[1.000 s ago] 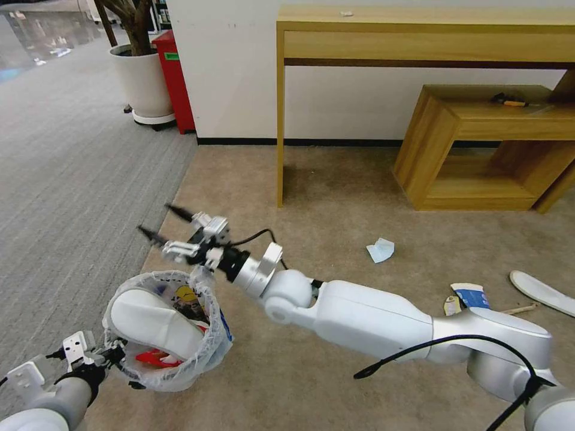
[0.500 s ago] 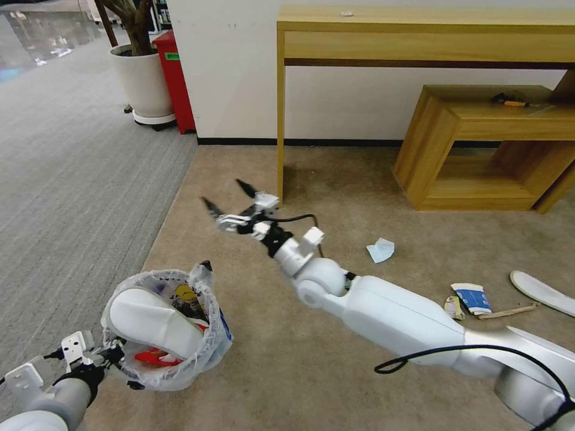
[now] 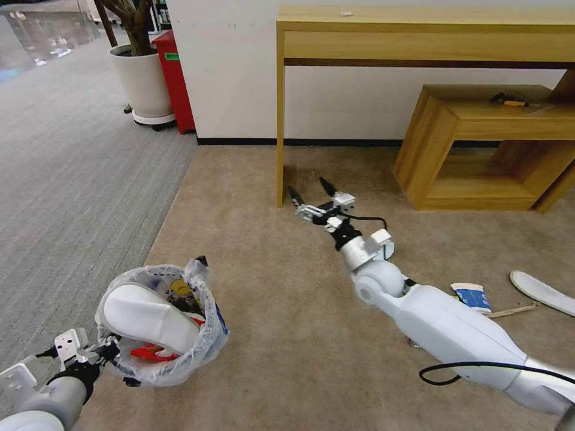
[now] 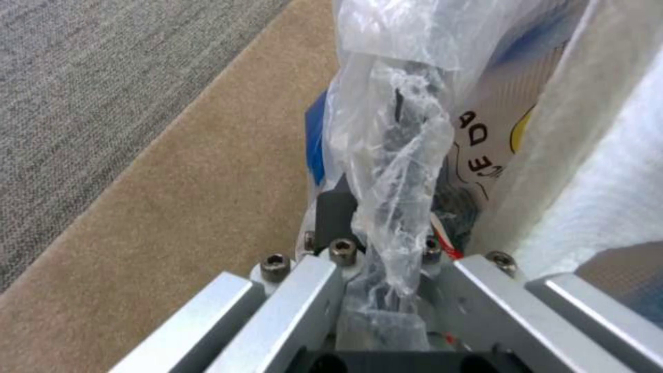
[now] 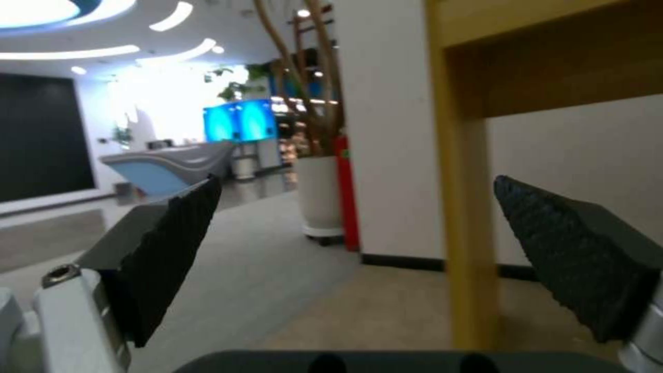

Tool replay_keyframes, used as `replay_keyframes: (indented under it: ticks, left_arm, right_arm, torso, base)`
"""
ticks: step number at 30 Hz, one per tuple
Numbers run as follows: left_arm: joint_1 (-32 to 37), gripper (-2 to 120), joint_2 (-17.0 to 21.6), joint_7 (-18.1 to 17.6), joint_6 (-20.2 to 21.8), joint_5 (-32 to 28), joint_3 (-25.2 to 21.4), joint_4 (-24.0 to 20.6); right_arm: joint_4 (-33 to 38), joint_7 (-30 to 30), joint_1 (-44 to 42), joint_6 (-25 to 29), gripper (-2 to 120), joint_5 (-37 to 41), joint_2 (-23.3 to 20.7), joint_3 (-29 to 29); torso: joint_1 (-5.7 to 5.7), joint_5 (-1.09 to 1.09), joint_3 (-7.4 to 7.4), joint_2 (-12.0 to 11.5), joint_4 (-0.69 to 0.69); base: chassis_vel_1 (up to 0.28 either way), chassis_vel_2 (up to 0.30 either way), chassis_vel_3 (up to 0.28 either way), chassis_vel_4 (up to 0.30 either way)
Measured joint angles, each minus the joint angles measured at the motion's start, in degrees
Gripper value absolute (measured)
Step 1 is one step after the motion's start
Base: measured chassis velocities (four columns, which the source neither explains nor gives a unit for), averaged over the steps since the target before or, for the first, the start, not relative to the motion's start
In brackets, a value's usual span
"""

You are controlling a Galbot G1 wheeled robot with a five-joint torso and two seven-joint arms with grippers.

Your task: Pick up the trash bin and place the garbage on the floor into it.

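The right tool (image 3: 311,190) has swung away from the trash bin (image 3: 159,326) and now sits out over the floor (image 3: 269,287), close to the leg of the wooden worktop (image 3: 280,120). Its two black fingers (image 5: 580,254) are spread wide with nothing between them. In the right wrist view the yellow leg stands just past the fingers, and a white plant pot (image 5: 319,199) and a red box (image 5: 345,191) are far beyond it.

The left tool (image 3: 105,353) is low and to the robot's left. It is clamped on the rim of the trash bin and holds the bin up off the floor. In the left wrist view the crinkly bag (image 4: 393,155) runs right down between the metal fingers (image 4: 297,311).

Inside the bin, next to the left tool, lies a white slipper (image 3: 150,317) with a red wrapper (image 3: 153,354) under it.

More garbage is on the floor, back beside the right arm and well away from the right tool. There is a blue-white paper cup (image 3: 473,296), a wooden stick (image 3: 512,310) just past it, and another white slipper (image 3: 542,290) farther out. A pale tissue (image 3: 388,250) peeks out from behind the right wrist.
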Motion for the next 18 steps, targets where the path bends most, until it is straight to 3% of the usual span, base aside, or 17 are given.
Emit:
replay_keyframes:
  ticks: [18]
  left_arm:
    - [0.05, 0, -0.4, 0.7, -0.42, 1.94, 0.18, -0.24]
  right_arm:
    - [-1.28, -1.93, -20.18, 2.93, 100, -6.39, -4.31, 16.52]
  torso:
    - [0.0, 0.03, 0.0, 0.0, -0.01]
  base:
    - [0.0, 0.0, 0.0, 0.0]
